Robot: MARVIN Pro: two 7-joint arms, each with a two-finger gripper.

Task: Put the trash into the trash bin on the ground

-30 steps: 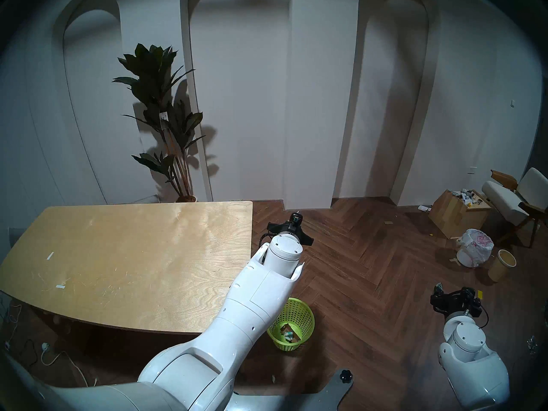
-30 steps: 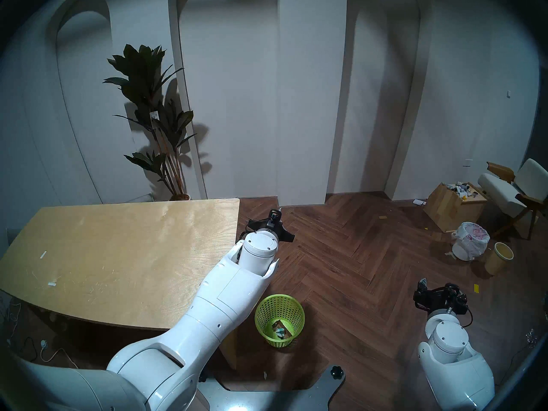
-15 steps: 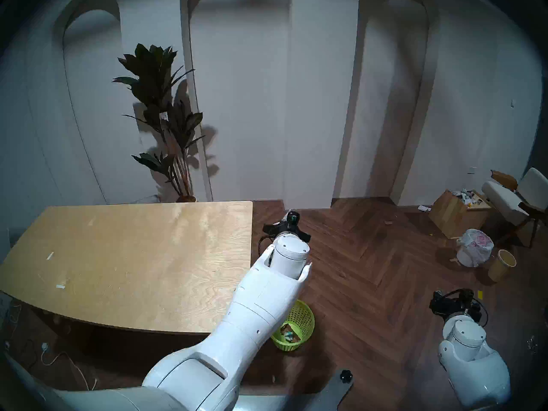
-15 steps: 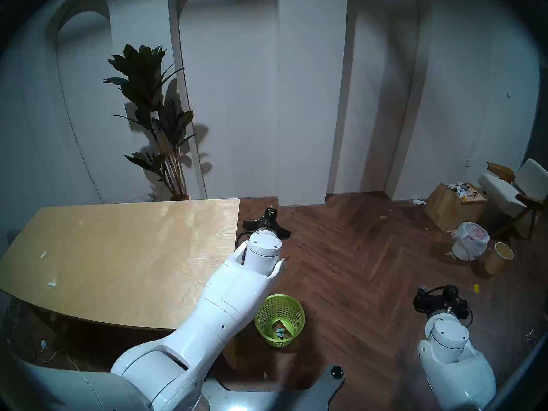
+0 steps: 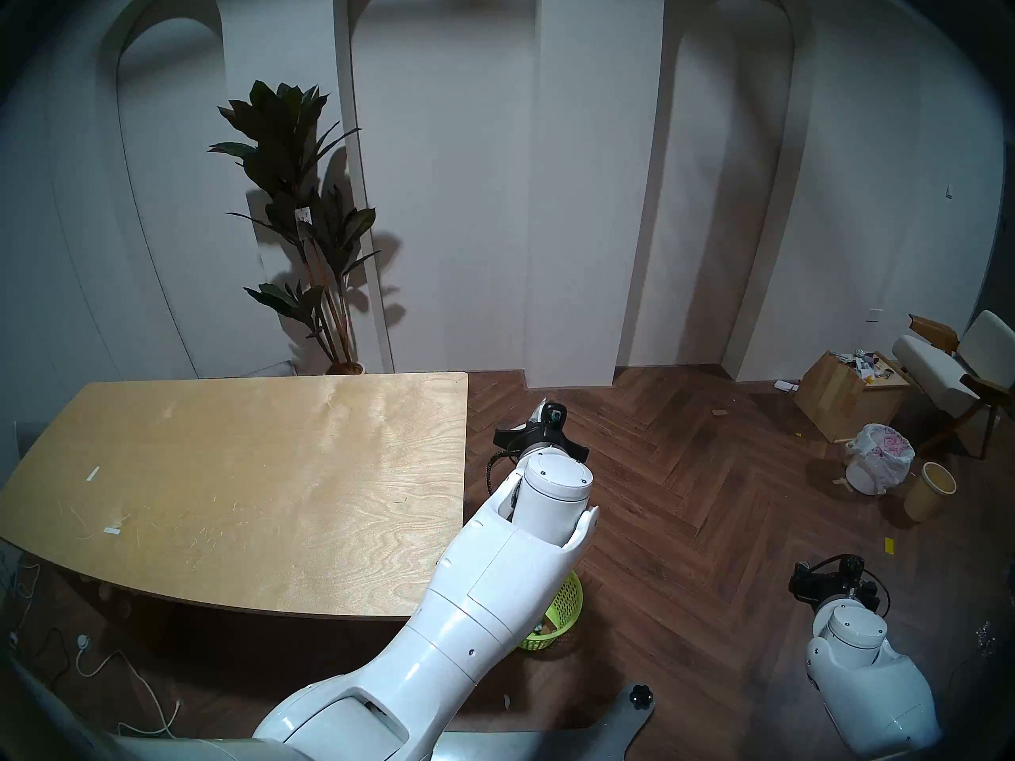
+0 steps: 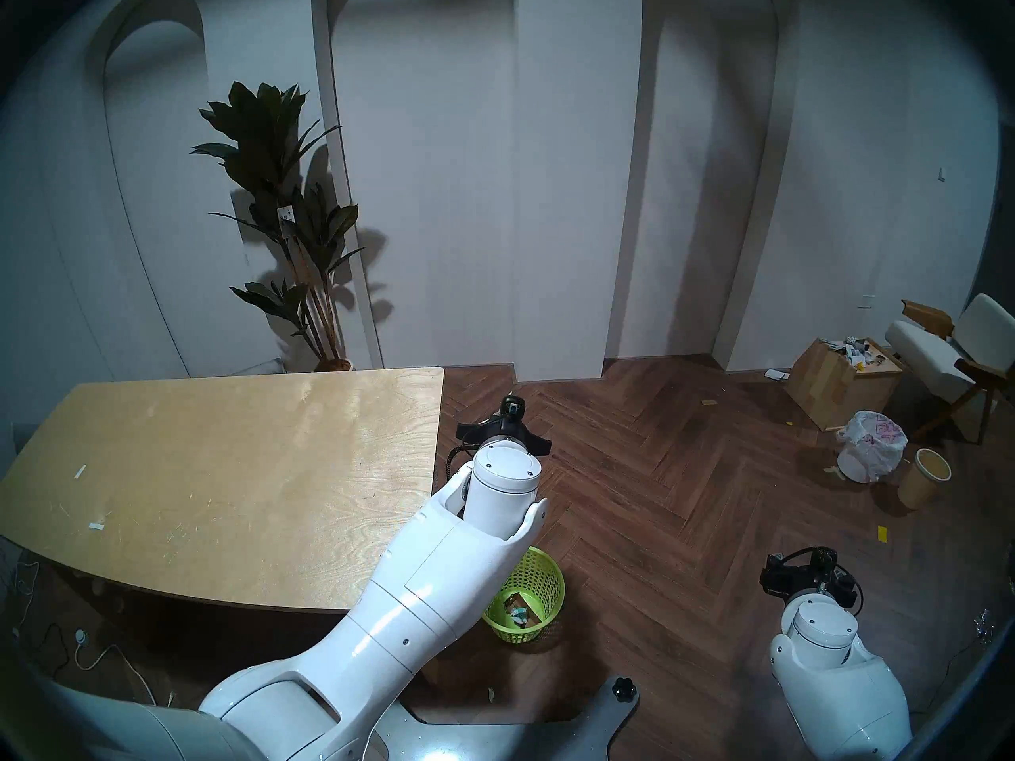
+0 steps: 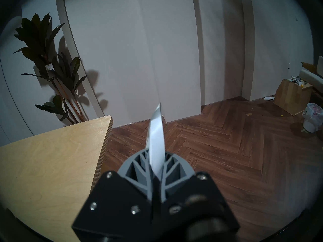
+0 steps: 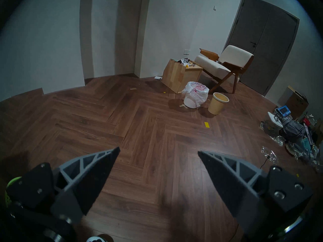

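Packet (image 7: 156, 140), thin, pale and seen edge-on, is clenched between the shut fingers of the left claw (image 7: 156, 168) and sticks out past their tips. Compared with a second ago, this claw has been drawn back from the far floor toward the robot and lifted a little, with the wrist rolled somewhat. Below and behind the claw, the green bin (image 6: 535, 606) stands on the floor (image 6: 659, 524) beside the near right corner of the table (image 6: 219, 469), and it is now more covered by the left forearm than it was. Scraps of trash (image 6: 519, 614) are already lying on its bottom (which pieces cannot be told). It is judged that the packet is being carried back over the bin, so a drop is near but not yet lined up: the claw is kept beyond the rim and pointed away from it.

Well to the right of the left claw, the right claw (image 8: 158, 164) is spread wide and empty, and it has been lowered toward the floor. Beyond it, a white bagged bin (image 8: 194, 95) and a tan bin (image 8: 218, 103) are seen, not meant for this task.
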